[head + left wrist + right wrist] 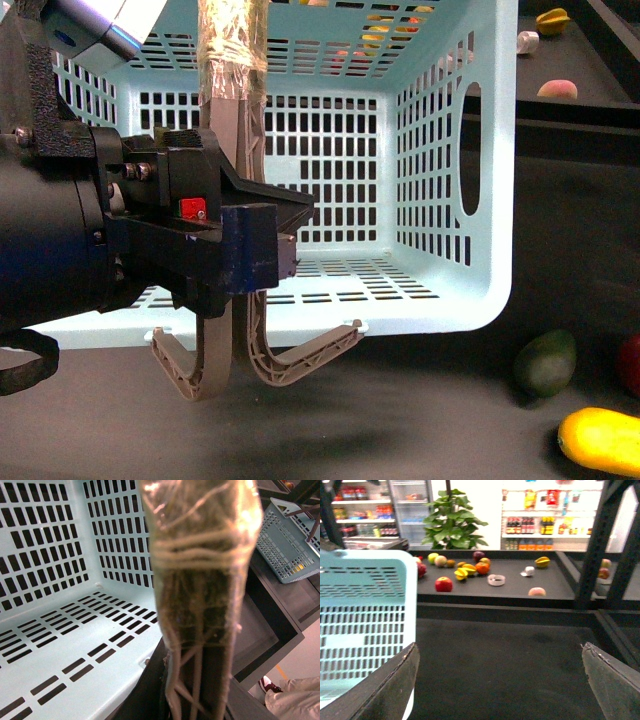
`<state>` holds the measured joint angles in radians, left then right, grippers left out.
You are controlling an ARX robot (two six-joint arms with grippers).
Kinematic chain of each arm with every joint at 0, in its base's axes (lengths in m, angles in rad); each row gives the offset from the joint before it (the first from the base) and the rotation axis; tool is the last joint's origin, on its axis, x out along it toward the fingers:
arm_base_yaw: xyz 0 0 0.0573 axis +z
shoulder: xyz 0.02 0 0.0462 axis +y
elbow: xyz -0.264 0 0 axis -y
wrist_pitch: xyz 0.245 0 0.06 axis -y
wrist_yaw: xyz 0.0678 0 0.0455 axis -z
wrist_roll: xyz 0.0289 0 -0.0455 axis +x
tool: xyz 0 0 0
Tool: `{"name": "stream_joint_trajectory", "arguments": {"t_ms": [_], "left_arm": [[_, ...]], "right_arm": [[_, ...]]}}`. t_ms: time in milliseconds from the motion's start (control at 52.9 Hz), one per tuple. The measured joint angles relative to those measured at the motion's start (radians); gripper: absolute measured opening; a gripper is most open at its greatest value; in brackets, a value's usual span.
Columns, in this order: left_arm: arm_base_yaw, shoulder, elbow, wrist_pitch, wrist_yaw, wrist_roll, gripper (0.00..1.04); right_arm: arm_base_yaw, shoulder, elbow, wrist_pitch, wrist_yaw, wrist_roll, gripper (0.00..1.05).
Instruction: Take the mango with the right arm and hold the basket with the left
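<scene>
Basket (pixel 440 312) held by the left gripper (pixel 250 240), whose jaws are closed on its two grey-brown swing handles (pixel 300 360). The left wrist view shows the tape-wrapped handle (pixel 200 580) close up against the slotted floor. The right gripper (pixel 499 670) appears only in its own wrist view. It is spread wide and empty above the dark table (pixel 510 655), with the basket's corner beside one finger. Only the front view shows the mango (pixel 600 440), lying on the table at lower right, clear of the basket and near a green fruit (pixel 545 362) and a red fruit (pixel 630 362). Beyond, the right wrist view takes in a shelf (pixel 560 585) of mixed fruit and a potted plant (pixel 452 520).
</scene>
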<state>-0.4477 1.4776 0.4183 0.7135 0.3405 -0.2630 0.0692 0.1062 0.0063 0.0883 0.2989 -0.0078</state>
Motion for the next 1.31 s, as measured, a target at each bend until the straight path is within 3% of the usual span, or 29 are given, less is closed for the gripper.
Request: {"name": "stream_joint_trajectory", "arguments": {"t_ms": [57,113,322,530,870,1135,1305], "left_arm": [[0.000,0.000,0.001,0.000,-0.002,-0.001,0.11],[0.000,0.000,0.001,0.000,-0.004,0.000,0.11],[0.000,0.000,0.002,0.000,0.000,0.001,0.11],[0.000,0.000,0.003,0.000,0.000,0.001,0.11],[0.000,0.000,0.003,0.000,0.000,0.001,0.11],[0.000,0.000,0.003,0.000,0.000,0.001,0.11],[0.000,0.000,0.003,0.000,0.000,0.001,0.11]], "right_arm": [[-0.018,0.116,0.000,0.101,0.113,-0.010,0.97],[-0.064,0.243,0.002,0.215,0.118,-0.018,0.97],[-0.201,0.721,0.074,0.536,-0.066,-0.085,0.97],[-0.259,1.130,0.158,0.668,-0.213,-0.222,0.97],[-0.314,1.616,0.293,0.668,-0.411,-0.497,0.97],[-0.315,1.991,0.396,0.647,-0.485,-0.724,0.97],[-0.302,2.129,0.452,0.618,-0.509,-0.779,0.97]]}}
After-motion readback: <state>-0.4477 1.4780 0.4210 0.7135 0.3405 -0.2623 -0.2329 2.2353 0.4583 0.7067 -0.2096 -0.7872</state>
